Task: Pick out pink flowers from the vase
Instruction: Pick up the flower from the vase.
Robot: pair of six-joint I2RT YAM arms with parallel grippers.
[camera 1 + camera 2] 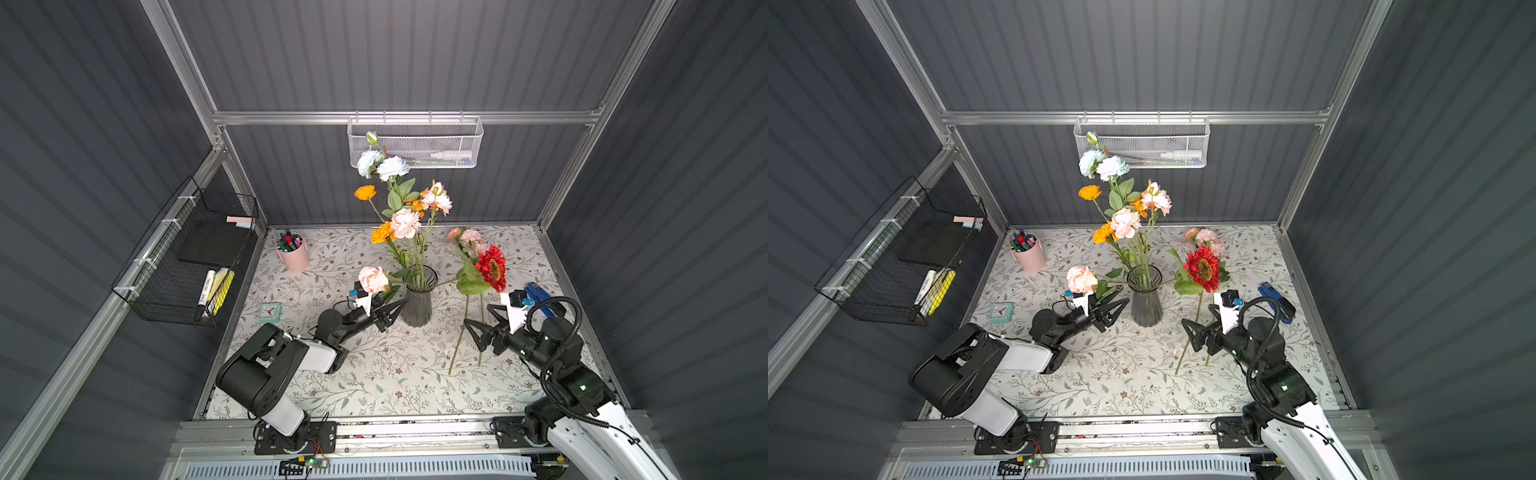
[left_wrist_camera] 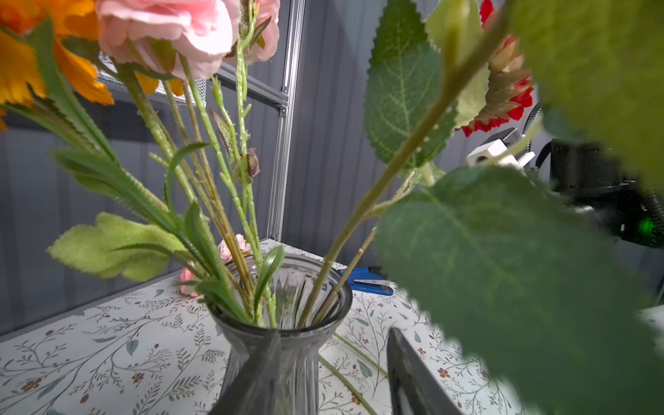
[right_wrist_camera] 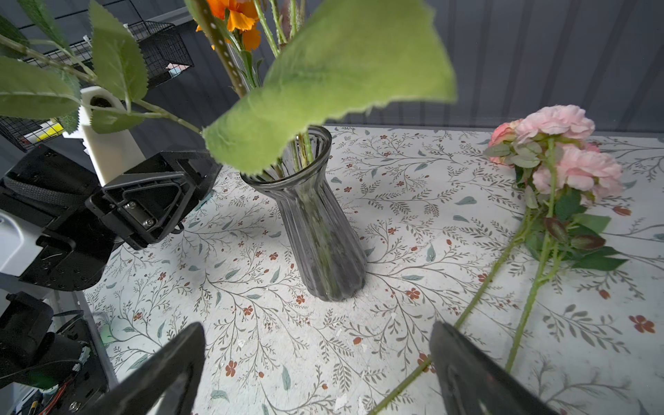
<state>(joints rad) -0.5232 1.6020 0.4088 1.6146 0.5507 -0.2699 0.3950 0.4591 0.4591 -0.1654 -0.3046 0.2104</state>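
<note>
Grey vase (image 1: 417, 307) upright on floral worktop (image 1: 374, 382), pink flowers (image 1: 405, 222) standing in it, another pink spray (image 1: 467, 240) lying beside the vase, left tool (image 1: 394, 315) partly open beside its neck, right tool (image 1: 476, 313) wide open and empty by the spray's stems.

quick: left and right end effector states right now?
Left end effector: partly open, holding nothing.
Right end effector: wide open, empty.

No readable text or labels, clock (image 1: 269, 312) numerals too small
</note>
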